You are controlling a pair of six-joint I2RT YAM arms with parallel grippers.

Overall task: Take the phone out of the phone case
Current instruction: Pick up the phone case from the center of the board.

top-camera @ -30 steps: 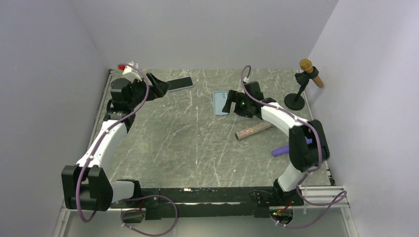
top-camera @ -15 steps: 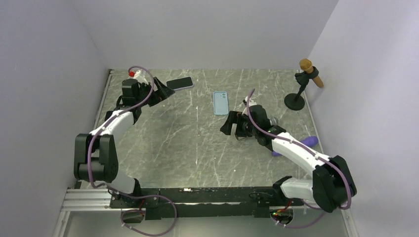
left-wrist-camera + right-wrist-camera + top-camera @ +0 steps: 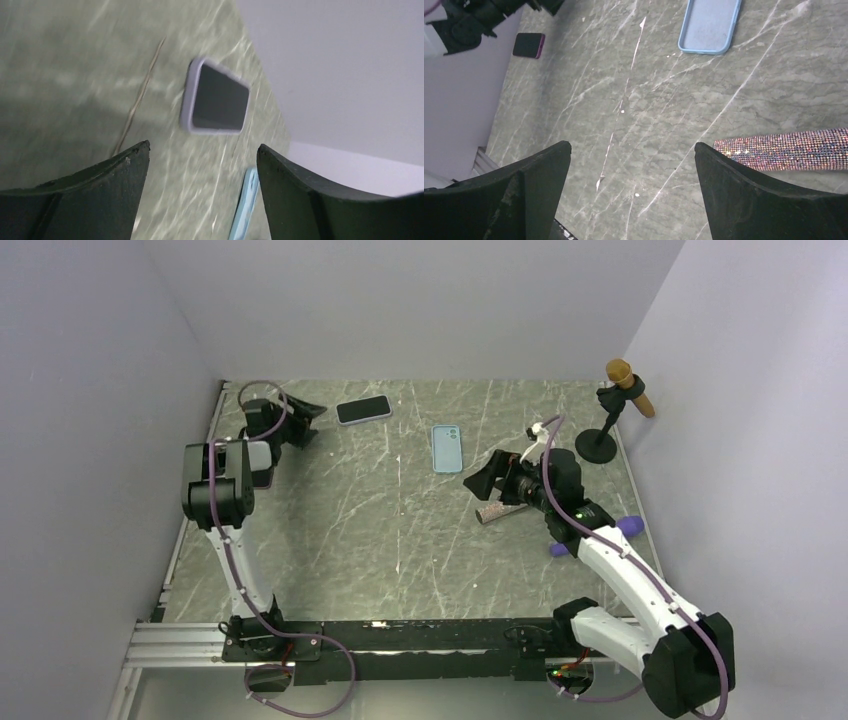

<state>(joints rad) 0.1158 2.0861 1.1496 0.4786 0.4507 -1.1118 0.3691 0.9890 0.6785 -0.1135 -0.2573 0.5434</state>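
A dark-screened phone (image 3: 363,409) with a pale rim lies flat at the back left; it also shows in the left wrist view (image 3: 215,97). A light blue phone case (image 3: 447,448) lies flat mid-table, apart from the phone. In the right wrist view the case (image 3: 710,22) shows only plain blue, no screen. My left gripper (image 3: 308,422) is open and empty, left of the phone; in its own view (image 3: 202,165) the phone lies ahead. My right gripper (image 3: 478,475) is open and empty, near right of the case, hovering over bare table (image 3: 631,155).
A glittery tube (image 3: 510,508) lies under my right arm and shows at the right wrist view's right edge (image 3: 789,142). A purple object (image 3: 600,535) lies by the right wall. A microphone on a stand (image 3: 620,390) is at the back right. Another dark phone (image 3: 528,45) lies far left.
My left arm has come down to the left of the phone. My right gripper has pulled back from beside the blue case towards the near right. Phone and case have not moved.
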